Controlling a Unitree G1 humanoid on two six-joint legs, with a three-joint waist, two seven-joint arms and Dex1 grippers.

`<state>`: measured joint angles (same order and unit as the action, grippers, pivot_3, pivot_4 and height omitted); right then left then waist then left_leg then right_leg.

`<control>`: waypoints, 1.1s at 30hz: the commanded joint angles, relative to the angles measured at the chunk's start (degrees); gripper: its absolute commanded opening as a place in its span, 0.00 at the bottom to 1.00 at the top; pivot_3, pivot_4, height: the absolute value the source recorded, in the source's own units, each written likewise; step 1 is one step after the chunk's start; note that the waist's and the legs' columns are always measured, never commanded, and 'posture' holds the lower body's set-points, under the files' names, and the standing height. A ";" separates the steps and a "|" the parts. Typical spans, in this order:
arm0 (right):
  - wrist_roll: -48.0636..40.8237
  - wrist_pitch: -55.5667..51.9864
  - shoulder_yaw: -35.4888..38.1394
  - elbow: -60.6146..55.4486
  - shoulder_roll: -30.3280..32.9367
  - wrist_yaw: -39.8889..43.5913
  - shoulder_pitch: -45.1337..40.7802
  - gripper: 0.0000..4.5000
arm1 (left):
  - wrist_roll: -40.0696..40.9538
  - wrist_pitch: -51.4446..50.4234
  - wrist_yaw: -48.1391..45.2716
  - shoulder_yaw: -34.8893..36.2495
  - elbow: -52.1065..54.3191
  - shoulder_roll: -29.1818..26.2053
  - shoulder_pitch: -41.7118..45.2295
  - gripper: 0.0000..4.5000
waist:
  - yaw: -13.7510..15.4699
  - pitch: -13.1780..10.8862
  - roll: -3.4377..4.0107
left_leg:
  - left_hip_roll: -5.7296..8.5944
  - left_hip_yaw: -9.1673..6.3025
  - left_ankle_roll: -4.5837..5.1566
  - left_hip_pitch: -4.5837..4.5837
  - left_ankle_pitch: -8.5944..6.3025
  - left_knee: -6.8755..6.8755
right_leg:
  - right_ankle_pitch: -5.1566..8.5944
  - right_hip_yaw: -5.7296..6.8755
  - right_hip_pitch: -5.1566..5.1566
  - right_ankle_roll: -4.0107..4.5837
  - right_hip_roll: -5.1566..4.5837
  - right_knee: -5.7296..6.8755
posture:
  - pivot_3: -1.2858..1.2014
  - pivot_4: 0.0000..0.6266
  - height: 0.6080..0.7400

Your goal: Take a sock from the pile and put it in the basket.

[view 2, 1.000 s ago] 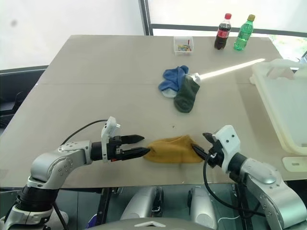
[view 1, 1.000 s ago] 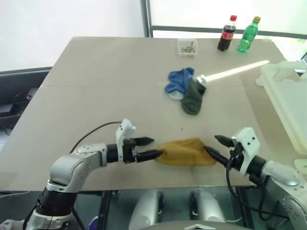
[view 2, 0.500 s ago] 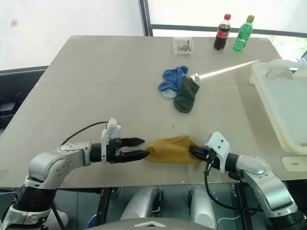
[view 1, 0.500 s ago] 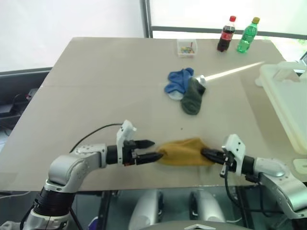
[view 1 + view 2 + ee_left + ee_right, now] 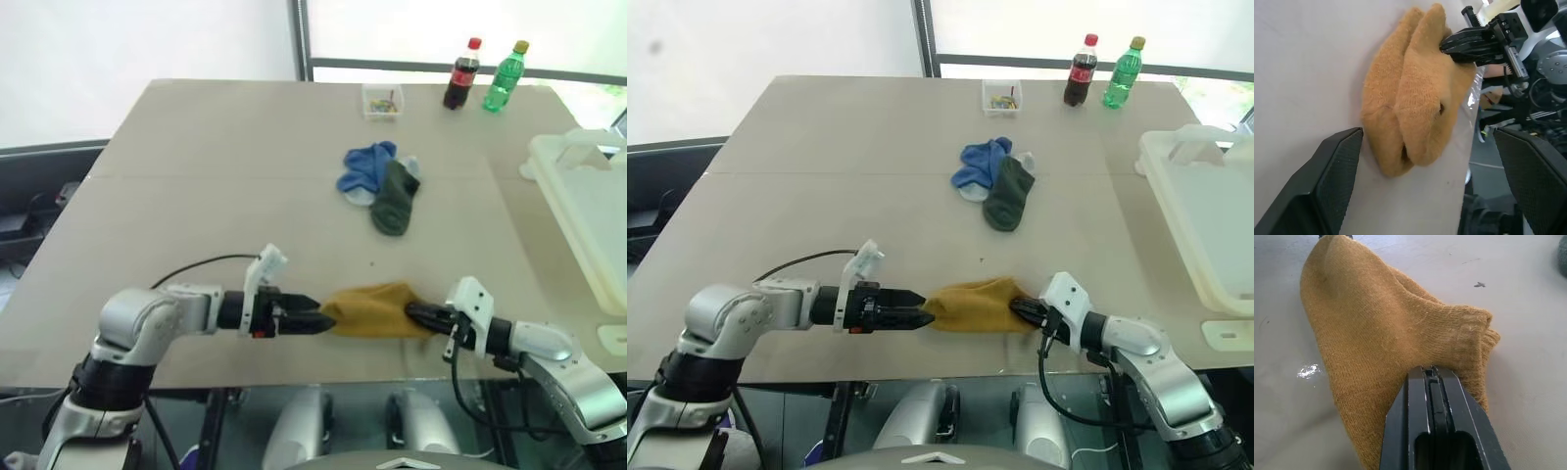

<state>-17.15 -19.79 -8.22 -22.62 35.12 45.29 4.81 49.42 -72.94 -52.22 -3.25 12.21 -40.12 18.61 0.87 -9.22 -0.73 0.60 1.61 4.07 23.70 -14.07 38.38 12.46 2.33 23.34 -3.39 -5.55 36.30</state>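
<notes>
A mustard-yellow sock [image 5: 372, 309] lies flat near the front edge of the beige table [image 5: 196, 196], between the two arms. The right gripper [image 5: 419, 315] has its black fingers pinched together on the sock's cuff end, and the wrist view shows them closed with the ribbed edge bunched just past their tips. The left gripper [image 5: 315, 320] sits at the sock's opposite end with its fingers spread wide on either side of the toe, not clamping it. Farther back, toward the middle of the table, the rest of the pile [image 5: 380, 182] stays put: a blue sock [image 5: 362, 168] touching a dark green sock [image 5: 394, 201]. The whitish basket [image 5: 588, 211] stands at the table's right edge, well apart from the yellow sock. A small clear box [image 5: 381, 100], a cola bottle [image 5: 460, 74] and a green bottle [image 5: 503, 63] line the far edge.
</notes>
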 commanded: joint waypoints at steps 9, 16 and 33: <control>-0.15 -2.86 0.53 -3.48 0.16 -1.99 1.68 0.02 | 6.51 -8.86 -1.58 -2.89 -4.24 8.83 4.39 1.00 | -0.04 0.01 -0.04 | 0.01 -0.01 0.00 0.06 0.00 0.01 | 0.00 -0.03 0.01 0.00 -0.02 0.02 | 0.52 0.24 0.97; -1.10 -3.98 2.42 -5.01 0.96 -2.33 2.97 0.02 | 5.57 -4.41 -1.52 -1.83 -4.85 12.44 5.61 1.00 | 0.02 0.01 -0.05 | 0.03 -0.01 0.01 0.08 0.00 0.01 | 0.00 -0.04 0.01 0.01 -0.05 0.01 | 0.52 0.24 0.97; 0.03 -2.88 1.61 -4.93 0.53 -3.15 3.85 0.02 | 2.84 5.98 -4.07 -1.27 -4.18 12.36 6.49 1.00 | 0.05 0.00 -0.05 | 0.04 -0.02 0.01 0.12 0.00 0.01 | 0.01 -0.05 0.02 0.03 -0.11 -0.01 | 0.52 0.24 0.97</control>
<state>-17.94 -23.10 -6.49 -27.04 35.45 42.26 8.12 52.66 -68.85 -55.35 -4.25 6.40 -28.16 24.25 0.92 -9.22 -0.78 0.64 1.59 4.07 23.82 -14.07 38.39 12.46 2.26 23.36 -3.36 -5.66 36.30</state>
